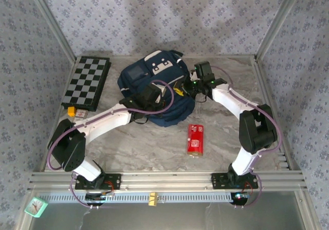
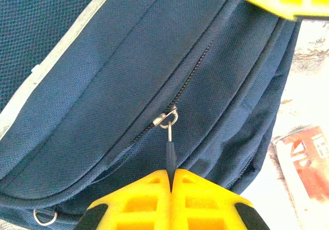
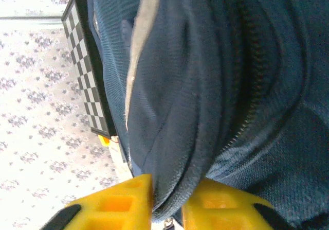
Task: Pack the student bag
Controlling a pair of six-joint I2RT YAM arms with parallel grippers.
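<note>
Desk first: marbled, walled in on three sides. At its back centre, lying flat with the front patch up: bag, navy, zip shut along the stretch seen from the left wrist. Close beside the bag on the left: chessboard, lying flat. Nearer the arms, toward the right one: red pack, clear of the bag, not yet packed.

Left end effector: closed tight, pinching the zip pull, the tab hanging straight from the slider into the fingers. Right end effector: at the bag's right side, nearly closed on a fold of bag fabric beside a zip line, pinning it.

Step in hand, by the look of it: opening the bag, one side anchoring, the other set to draw the slider. Packing itself not begun.

Next, probably: pull the tab along the zip track, following its curve rather than lifting away. Keep the fabric taut on the right so the teeth part cleanly. Watch for the thin tab slipping out of the pinch. Then free one arm for the red pack or the chessboard.
</note>
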